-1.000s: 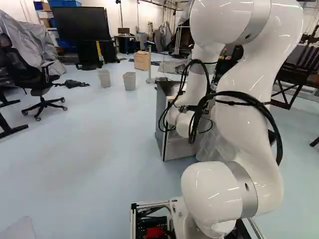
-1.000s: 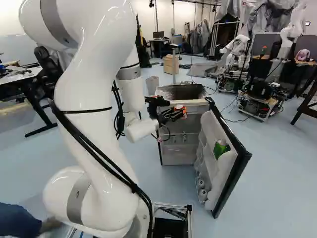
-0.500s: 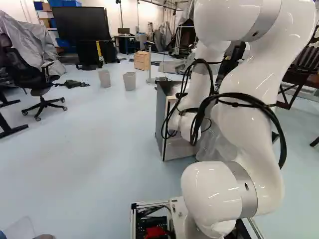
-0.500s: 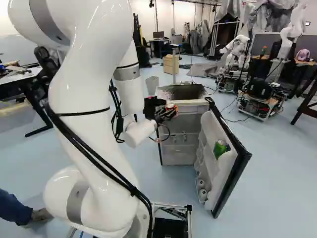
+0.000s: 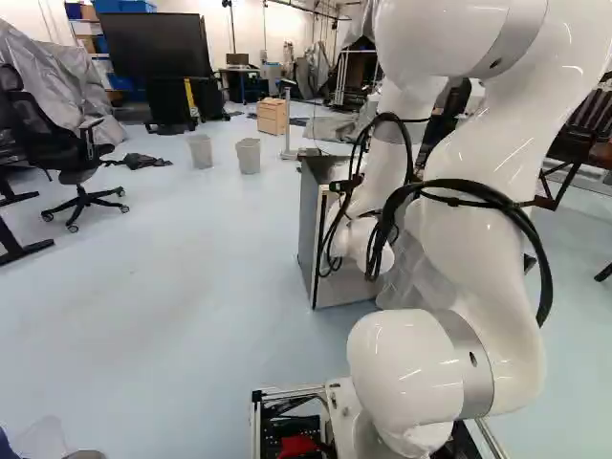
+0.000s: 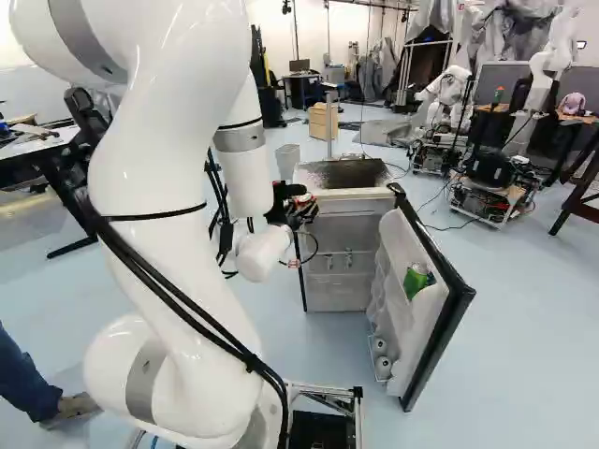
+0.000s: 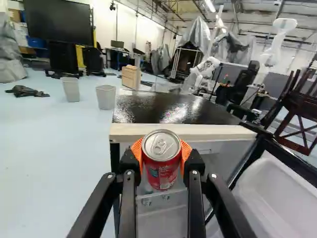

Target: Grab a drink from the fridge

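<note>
In the right base view my gripper stands just left of the fridge, near the height of its top. The wrist view shows the gripper shut on a red drink can, orange pads pressing it from both sides, its silver lid facing the camera. The can is upright and in front of the fridge's pale top edge. The fridge door hangs open, with a green can on a door shelf. My forearm hides the gripper's fingers in the left base view.
The fridge body stands ahead of the base. Two grey bins and an office chair are farther off on the left. Another robot stands at the back right. A person's leg shows beside the base.
In the right base view my gripper has shifted left and drawn back from the fridge with the red can in it. The base has stayed put. The person's leg has come farther into view.
</note>
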Controlling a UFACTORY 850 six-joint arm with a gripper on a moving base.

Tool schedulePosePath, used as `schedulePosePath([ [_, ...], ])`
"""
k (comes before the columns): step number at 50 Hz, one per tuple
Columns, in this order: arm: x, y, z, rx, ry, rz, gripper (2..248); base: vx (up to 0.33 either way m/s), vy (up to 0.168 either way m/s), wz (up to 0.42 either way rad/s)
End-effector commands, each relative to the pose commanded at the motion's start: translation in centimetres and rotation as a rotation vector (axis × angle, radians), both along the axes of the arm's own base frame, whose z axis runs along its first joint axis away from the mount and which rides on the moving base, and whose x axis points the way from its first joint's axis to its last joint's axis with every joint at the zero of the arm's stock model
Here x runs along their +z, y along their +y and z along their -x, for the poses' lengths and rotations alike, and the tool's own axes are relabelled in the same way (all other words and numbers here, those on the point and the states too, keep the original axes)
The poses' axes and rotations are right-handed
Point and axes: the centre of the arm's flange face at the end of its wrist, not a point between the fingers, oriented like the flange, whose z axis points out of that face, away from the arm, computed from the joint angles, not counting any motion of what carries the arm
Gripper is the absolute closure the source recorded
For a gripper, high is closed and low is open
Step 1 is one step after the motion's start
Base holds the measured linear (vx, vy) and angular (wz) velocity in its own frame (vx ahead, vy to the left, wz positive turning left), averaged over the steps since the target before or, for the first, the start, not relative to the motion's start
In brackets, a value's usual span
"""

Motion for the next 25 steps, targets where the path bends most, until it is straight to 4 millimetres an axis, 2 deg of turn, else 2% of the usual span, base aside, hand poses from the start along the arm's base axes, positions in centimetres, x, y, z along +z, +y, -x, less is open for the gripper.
schedulePosePath([
  [25, 1.2, 0.5, 0.1, 0.076, 0.045, -0.004, 155, 0.000, 0.000, 0.000],
])
